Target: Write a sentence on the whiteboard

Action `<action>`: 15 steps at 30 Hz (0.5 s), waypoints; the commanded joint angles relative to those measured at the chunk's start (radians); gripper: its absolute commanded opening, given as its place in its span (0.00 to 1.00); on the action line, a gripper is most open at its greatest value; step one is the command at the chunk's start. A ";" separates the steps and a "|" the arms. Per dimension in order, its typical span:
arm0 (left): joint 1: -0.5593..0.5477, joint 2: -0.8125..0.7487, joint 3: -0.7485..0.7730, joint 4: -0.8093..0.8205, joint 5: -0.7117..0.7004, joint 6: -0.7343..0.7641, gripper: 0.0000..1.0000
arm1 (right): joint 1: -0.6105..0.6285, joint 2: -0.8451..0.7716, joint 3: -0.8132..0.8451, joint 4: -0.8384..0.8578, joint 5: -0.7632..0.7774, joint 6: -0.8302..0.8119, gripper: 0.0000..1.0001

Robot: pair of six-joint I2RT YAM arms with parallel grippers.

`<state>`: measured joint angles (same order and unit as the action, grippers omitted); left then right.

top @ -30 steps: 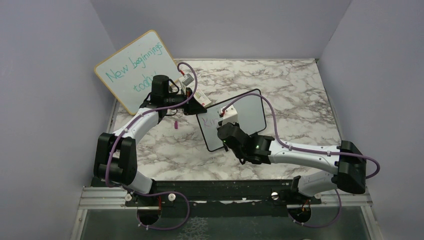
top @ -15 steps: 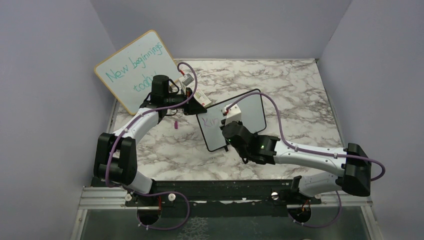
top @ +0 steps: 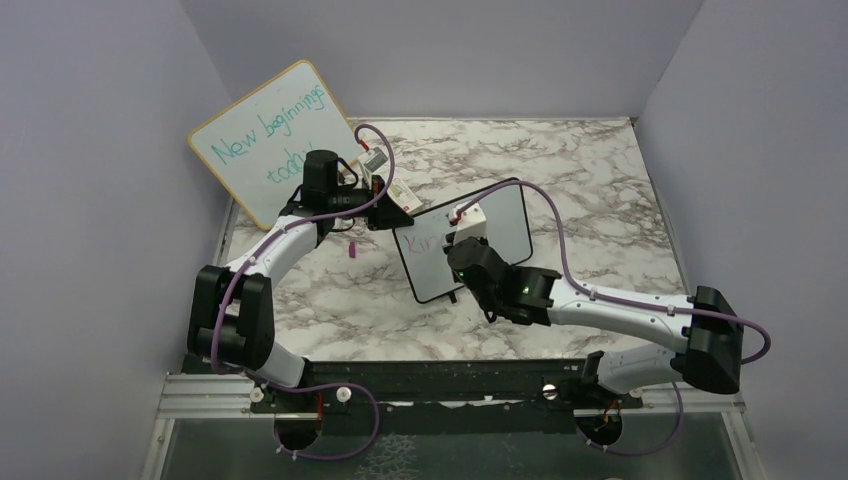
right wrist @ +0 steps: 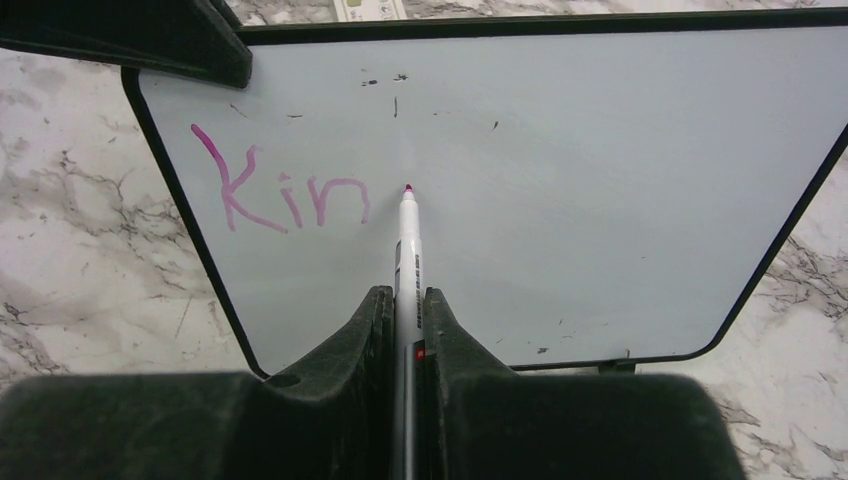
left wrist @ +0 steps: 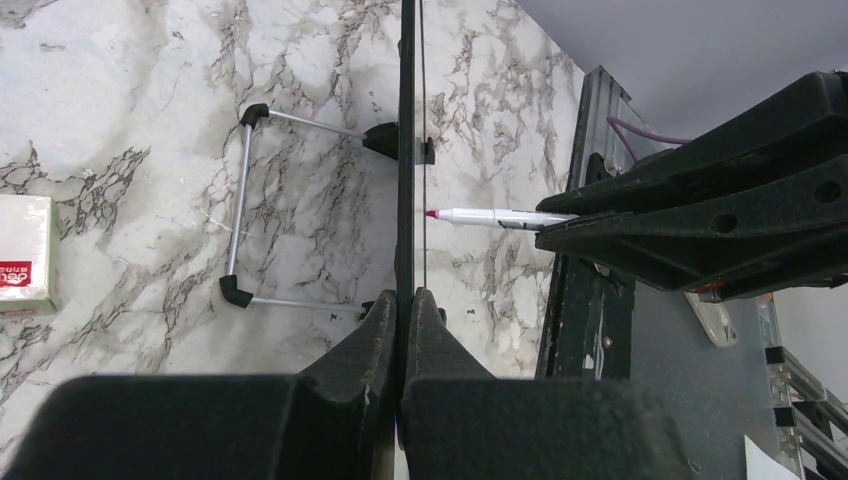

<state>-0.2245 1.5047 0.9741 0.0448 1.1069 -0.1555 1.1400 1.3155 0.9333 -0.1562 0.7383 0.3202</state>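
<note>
Right wrist: right gripper (right wrist: 403, 296) pinches a marker (right wrist: 406, 235), tip beside the sentence (right wrist: 285, 195) reading "Kin"; left gripper (left wrist: 404, 298) clamps the whiteboard (right wrist: 600, 180) edge.

Open tabletop (top: 610, 190) right of the whiteboard (top: 505, 225); larger board (top: 262, 140), left arm (top: 285, 240) close at its left

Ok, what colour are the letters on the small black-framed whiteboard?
Pinkish purple. The letters on the whiteboard show best in the right wrist view.
</note>
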 commanded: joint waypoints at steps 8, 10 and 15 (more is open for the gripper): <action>-0.003 0.029 0.003 -0.043 0.013 0.014 0.00 | -0.028 0.029 0.004 0.031 0.011 -0.006 0.00; -0.003 0.030 0.003 -0.043 0.013 0.014 0.00 | -0.029 0.035 0.008 0.031 0.006 -0.004 0.00; -0.003 0.031 0.003 -0.043 0.016 0.014 0.00 | -0.031 0.043 0.013 0.043 -0.003 -0.010 0.00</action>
<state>-0.2226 1.5093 0.9752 0.0475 1.1076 -0.1558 1.1172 1.3346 0.9337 -0.1486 0.7383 0.3191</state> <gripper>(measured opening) 0.019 0.165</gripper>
